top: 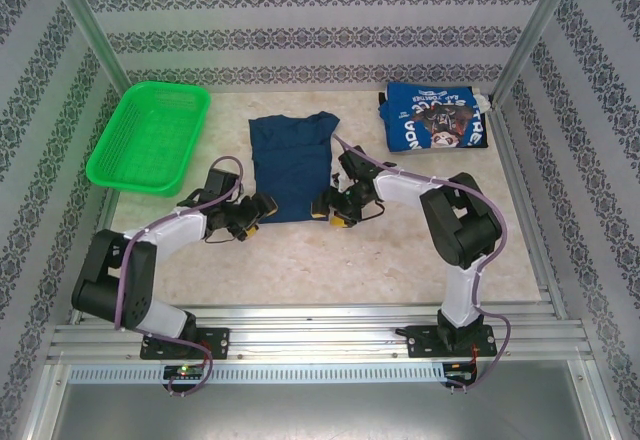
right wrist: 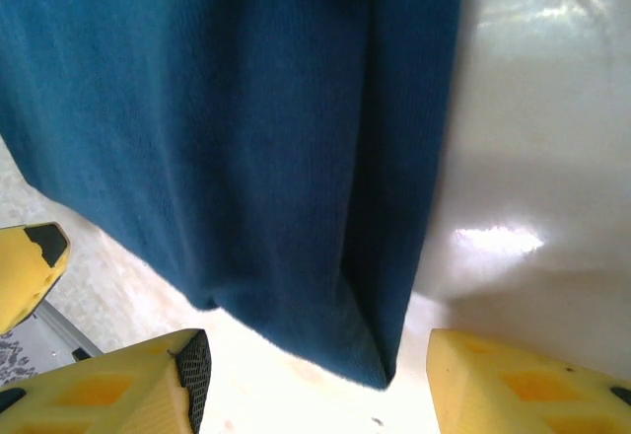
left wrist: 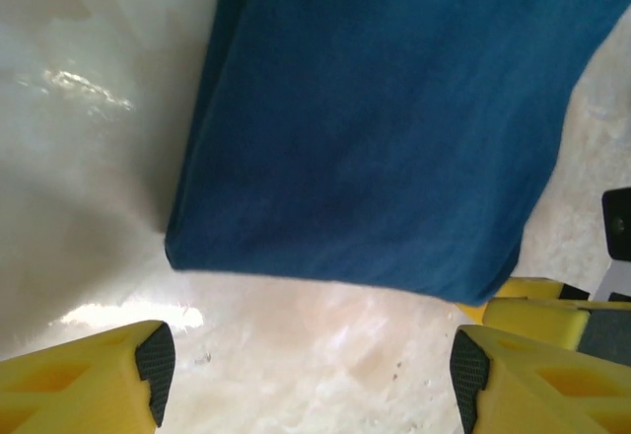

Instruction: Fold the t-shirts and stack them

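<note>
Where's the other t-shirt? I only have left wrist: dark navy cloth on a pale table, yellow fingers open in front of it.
Observer: The brighter blue t-shirt with white lettering lies folded at the far right corner of the table, apart from the dark navy t-shirt in the middle.
Operator: What's far left?
Observer: A green plastic mesh basket stands at the far left corner, touching neither shirt.
Operator: Right arm?
Observer: The right gripper is open, low at the near right corner of the dark navy t-shirt, and is gripping nothing.
</note>
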`<state>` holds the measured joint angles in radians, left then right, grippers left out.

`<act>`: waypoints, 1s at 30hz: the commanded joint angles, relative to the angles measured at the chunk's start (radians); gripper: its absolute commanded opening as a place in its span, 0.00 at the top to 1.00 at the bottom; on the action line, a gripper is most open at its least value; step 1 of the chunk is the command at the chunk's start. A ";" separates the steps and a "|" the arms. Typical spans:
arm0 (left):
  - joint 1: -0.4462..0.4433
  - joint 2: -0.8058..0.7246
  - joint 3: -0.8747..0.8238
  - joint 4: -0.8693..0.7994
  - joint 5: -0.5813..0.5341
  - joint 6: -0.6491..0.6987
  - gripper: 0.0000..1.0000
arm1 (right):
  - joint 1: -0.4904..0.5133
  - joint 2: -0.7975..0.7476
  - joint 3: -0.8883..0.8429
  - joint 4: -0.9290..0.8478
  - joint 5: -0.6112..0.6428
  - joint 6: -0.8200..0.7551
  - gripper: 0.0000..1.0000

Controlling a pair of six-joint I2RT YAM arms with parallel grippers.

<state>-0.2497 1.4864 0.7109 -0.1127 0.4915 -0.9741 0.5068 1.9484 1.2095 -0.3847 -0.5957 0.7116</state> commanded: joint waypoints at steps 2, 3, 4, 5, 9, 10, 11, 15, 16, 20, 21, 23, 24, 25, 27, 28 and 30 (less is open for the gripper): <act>-0.010 0.053 0.031 0.035 -0.047 -0.008 0.28 | -0.001 0.028 0.046 0.014 -0.001 0.014 0.39; -0.011 0.064 0.038 0.026 -0.059 0.000 0.31 | -0.001 0.035 0.053 0.014 0.001 0.014 0.39; -0.011 0.073 0.045 0.020 -0.072 0.004 0.33 | -0.001 0.040 0.060 0.014 0.005 0.014 0.40; -0.010 0.082 0.051 0.014 -0.087 0.010 0.35 | -0.002 0.049 0.067 0.012 0.008 0.015 0.40; -0.013 0.125 0.070 0.021 -0.105 0.013 0.46 | -0.003 0.065 0.082 0.015 0.025 0.028 0.45; -0.014 0.131 0.075 0.018 -0.112 0.015 0.49 | -0.005 0.068 0.083 0.014 0.033 0.030 0.47; -0.013 0.138 0.077 0.016 -0.129 0.017 0.53 | -0.007 0.073 0.084 0.013 0.041 0.034 0.51; -0.019 0.181 0.115 0.018 -0.143 0.026 0.73 | -0.016 0.080 0.078 0.033 0.054 0.067 0.73; -0.020 0.188 0.124 0.015 -0.146 0.030 0.78 | -0.017 0.077 0.076 0.035 0.054 0.069 0.80; -0.023 0.172 0.145 -0.036 -0.152 0.054 0.99 | -0.019 0.042 0.068 0.014 0.046 0.068 0.97; -0.023 0.147 0.140 -0.058 -0.150 0.064 1.00 | -0.019 0.026 0.065 -0.002 0.042 0.066 0.99; -0.023 0.077 0.112 -0.097 -0.146 0.075 1.00 | -0.019 -0.011 0.047 -0.029 0.038 0.060 1.00; -0.023 0.034 0.085 -0.119 -0.146 0.076 1.00 | -0.019 -0.034 0.027 -0.037 0.034 0.061 1.00; -0.022 -0.001 0.062 -0.143 -0.148 0.073 1.00 | -0.019 -0.054 0.009 -0.043 0.028 0.067 1.00; -0.028 -0.095 -0.002 -0.174 -0.142 0.053 1.00 | -0.017 -0.103 -0.041 -0.049 0.013 0.085 1.00; -0.031 -0.133 -0.025 -0.191 -0.140 0.042 1.00 | -0.013 -0.128 -0.065 -0.051 0.008 0.100 1.00; -0.047 -0.221 -0.068 -0.235 -0.140 0.016 1.00 | -0.003 -0.191 -0.126 -0.054 -0.005 0.142 1.00</act>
<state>-0.2779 1.3514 0.6952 -0.2207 0.3649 -0.9318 0.5014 1.8400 1.1473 -0.3851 -0.5854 0.8028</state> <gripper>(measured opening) 0.049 0.063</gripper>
